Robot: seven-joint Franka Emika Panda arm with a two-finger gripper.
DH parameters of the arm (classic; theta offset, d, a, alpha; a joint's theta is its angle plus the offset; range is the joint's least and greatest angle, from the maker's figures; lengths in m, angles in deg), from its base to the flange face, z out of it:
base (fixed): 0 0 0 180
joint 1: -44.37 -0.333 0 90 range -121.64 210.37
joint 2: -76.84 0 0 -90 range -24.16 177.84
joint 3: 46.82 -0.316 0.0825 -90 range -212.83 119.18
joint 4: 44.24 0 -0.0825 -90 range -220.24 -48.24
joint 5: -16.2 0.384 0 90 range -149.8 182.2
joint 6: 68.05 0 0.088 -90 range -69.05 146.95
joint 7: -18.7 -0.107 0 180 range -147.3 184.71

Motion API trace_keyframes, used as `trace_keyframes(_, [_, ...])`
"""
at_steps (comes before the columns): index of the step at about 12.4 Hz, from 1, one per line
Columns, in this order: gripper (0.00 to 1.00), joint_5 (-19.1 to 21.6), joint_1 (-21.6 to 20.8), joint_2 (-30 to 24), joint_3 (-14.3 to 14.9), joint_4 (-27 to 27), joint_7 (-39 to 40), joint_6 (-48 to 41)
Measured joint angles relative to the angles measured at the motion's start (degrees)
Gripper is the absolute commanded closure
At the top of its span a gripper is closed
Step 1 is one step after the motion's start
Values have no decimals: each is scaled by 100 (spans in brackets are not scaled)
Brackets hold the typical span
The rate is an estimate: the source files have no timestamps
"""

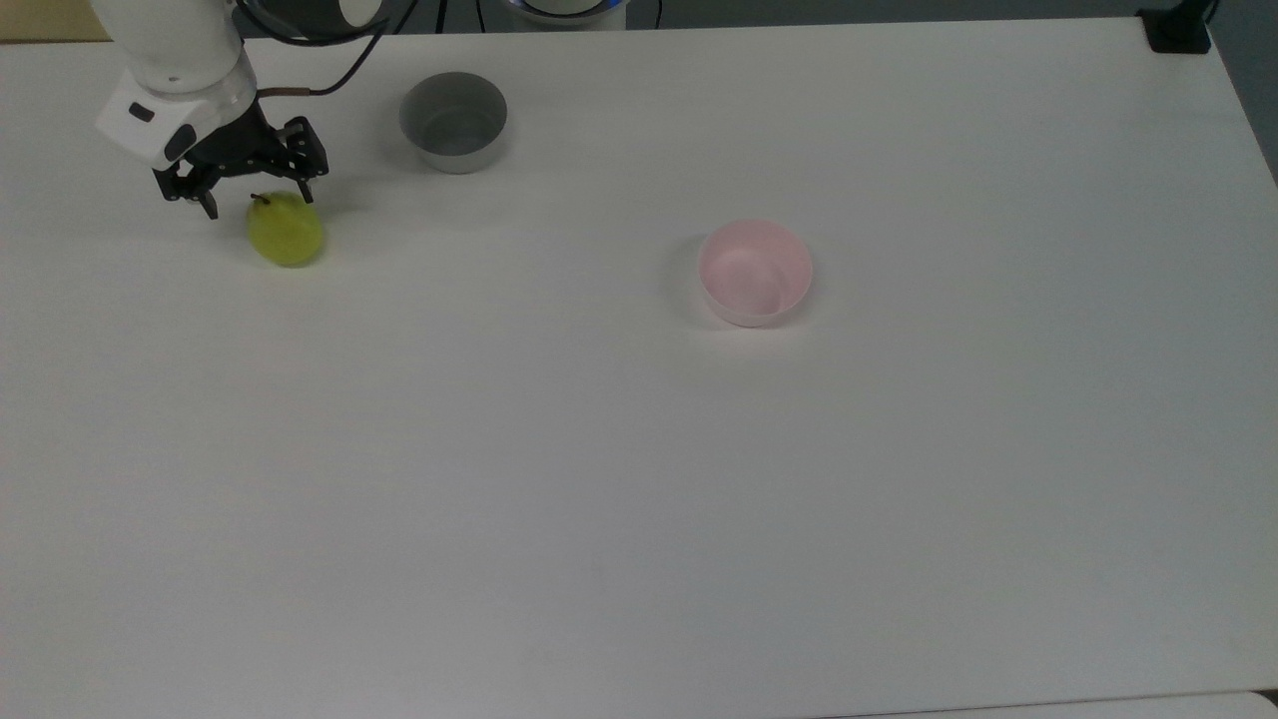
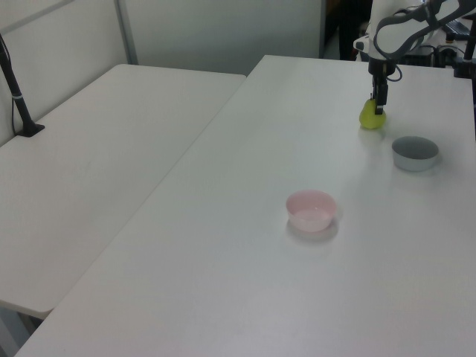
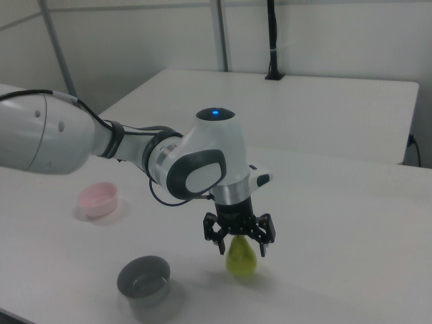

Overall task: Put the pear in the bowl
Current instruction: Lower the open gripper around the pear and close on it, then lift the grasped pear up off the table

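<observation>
The yellow-green pear (image 1: pixel 287 232) stands upright on the white table near the top view's upper left, also seen as pear (image 2: pixel 371 117) and pear (image 3: pixel 242 258). My gripper (image 1: pixel 258 204) is open, its black fingers straddling the pear's upper part from above; in the right view the gripper (image 3: pixel 241 248) hangs over the pear's top with a finger on each side. The pale pink bowl (image 1: pixel 755 273) sits empty right of the table's middle in the top view, far from the pear, seen too as bowl (image 2: pixel 311 210) and bowl (image 3: pixel 98 198).
A grey bowl (image 1: pixel 453 121) stands near the table's far edge, to the right of the pear in the top view, and as grey bowl (image 3: pixel 143 278) in the right view. A second white table (image 2: pixel 97 141) adjoins on the left view's left.
</observation>
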Motion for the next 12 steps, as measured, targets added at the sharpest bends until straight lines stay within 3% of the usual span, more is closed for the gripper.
trace_keyframes(1, [23,34,-1,40,0,-18,0,81])
trace_keyframes(3, [67,93,-7,90,0,-122,0,247])
trace_keyframes(5, [87,97,-10,89,0,-145,0,262])
trace_keyframes(12, [87,103,-33,-159,-10,-51,-11,-111])
